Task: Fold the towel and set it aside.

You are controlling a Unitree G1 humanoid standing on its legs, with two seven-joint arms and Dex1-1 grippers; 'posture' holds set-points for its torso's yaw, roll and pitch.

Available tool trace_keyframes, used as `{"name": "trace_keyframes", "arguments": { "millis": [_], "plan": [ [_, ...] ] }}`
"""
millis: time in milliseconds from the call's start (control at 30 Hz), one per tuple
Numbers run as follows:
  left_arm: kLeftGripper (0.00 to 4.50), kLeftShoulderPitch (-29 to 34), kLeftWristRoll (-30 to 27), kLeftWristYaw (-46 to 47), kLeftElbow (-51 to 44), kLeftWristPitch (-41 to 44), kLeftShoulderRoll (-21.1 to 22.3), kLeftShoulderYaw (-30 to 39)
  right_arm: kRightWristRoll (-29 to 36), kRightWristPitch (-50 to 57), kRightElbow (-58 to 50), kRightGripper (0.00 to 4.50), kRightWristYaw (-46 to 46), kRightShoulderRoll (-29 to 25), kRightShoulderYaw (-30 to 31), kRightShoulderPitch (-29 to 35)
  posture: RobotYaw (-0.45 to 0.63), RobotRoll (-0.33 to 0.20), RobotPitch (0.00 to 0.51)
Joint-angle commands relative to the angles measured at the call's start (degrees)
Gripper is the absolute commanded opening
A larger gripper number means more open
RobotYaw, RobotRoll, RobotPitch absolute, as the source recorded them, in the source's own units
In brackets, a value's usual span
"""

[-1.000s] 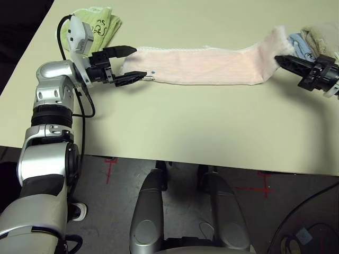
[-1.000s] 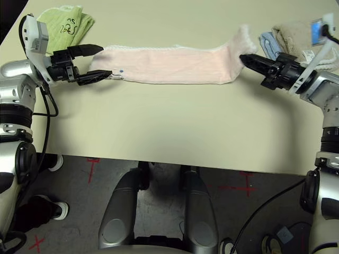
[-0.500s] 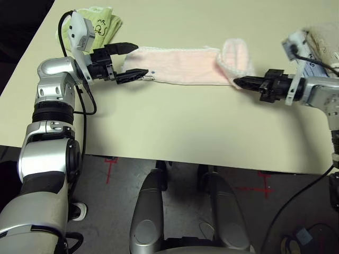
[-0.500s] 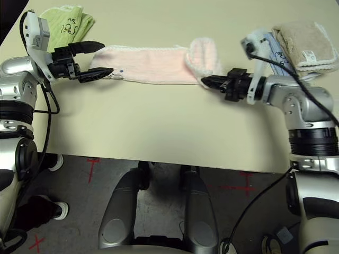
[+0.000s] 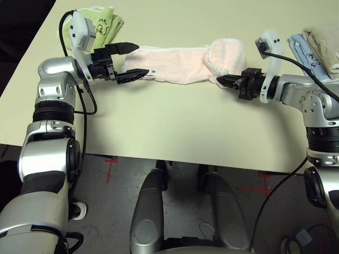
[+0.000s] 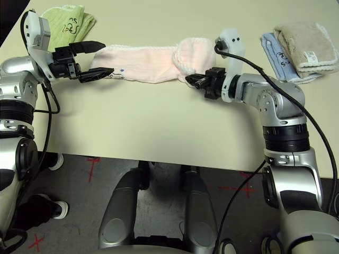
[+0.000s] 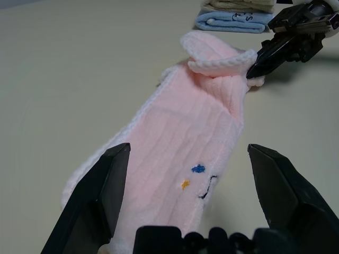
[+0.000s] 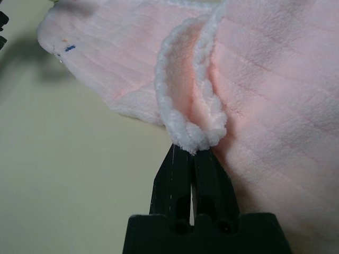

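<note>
Pale pink towel (image 5: 177,64) (white trim, blue and orange dots), light green towel (image 5: 95,26), cream table (image 5: 175,121).

A broad, pale yellow-green surface (image 5: 175,127) spans the scene, evenly lit with soft shadows. Its near edge runs straight across. Below lies a grey floor (image 5: 106,190) marked with red crosses (image 5: 110,161), and a dark cable (image 5: 275,211) trails over it.

We see the pale pink fluffy terry towel (image 5: 183,63) with white trim, lying as 1 long strip on the table, its right end curled back over itself, small blue, orange and dark marks near its left end
</note>
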Motion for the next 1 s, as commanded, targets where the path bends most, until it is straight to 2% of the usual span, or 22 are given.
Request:
{"name": "trace_keyframes", "arguments": {
  "millis": [33, 133, 333, 500, 600, 667, 767, 867, 933, 1000],
  "plan": [
    [4.5, 1.0, 0.3, -0.9, -1.4, 0.5, 0.2, -0.7, -0.3, -3.8, -1.6, 1.12, 4.3, -1.6, 1.2, 0.3, 0.1, 0.0, 0.394],
    [4.5, 1.3, 0.2, -1.1, -1.9, 0.8, 0.3, -0.7, -0.3, -10.4, -2.0, 2.27, 13.8, -6.3, 2.2, 0.7, 0.09, 0.0, 0.393],
    [4.5, 1.8, 0.2, -1.6, -2.5, 1.3, 0.5, -0.8, 1.3, -12.1, -1.2, 4.43, 25.1, -13.2, 2.9, -1.6, 0.09, 0.0, 0.393],
    [4.5, 2.0, 0.1, -1.8, -2.8, 1.4, 0.4, -0.8, 1.3, -14.0, 1.3, 4.47, 32.4, -17.3, 2.4, -2.8, 0.09, 0.0, 0.392],
    [4.5, 2.0, 0.0, -1.7, -2.7, 1.1, 0.4, -0.7, -3.6, -26.3, 8.8, 4.47, 33.8, -17.1, 1.6, -3.1, 0.09, 0.0, 0.392],
    [4.5, 1.6, 0.0, -1.4, -2.3, 0.6, 0.2, -0.5, -6.1, -37.2, 16.5, 4.47, 32.9, -15.1, 0.0, -3.7, 0.09, 0.0, 0.391],
    [4.5, 1.3, 0.0, -1.0, -2.0, 0.1, -0.1, -0.3, -7.7, -50.7, 28.5, 4.47, 31.9, -11.2, -2.8, -4.7, 0.09, 0.0, 0.391],
    [4.5, 1.6, -0.1, -1.0, -2.7, 0.2, -0.2, -0.4, -9.4, -59.6, 37.5, 4.47, 33.8, -9.9, -3.7, -5.7, 0.1, 0.0, 0.39],
    [4.5, 1.9, -0.3, -1.0, -3.1, 0.3, -0.2, -0.3, -10.1, -64.4, 43.0, 4.09, 35.5, -10.1, -4.3, -6.4, 0.11, 0.0, 0.391],
    [4.5, 2.3, -0.5, -1.2, -3.5, 0.4, -0.1, -0.2, -10.7, -66.8, 47.5, 3.5, 36.9, -10.7, -4.6, -7.1, 0.12, 0.0, 0.39]
  ]
}}
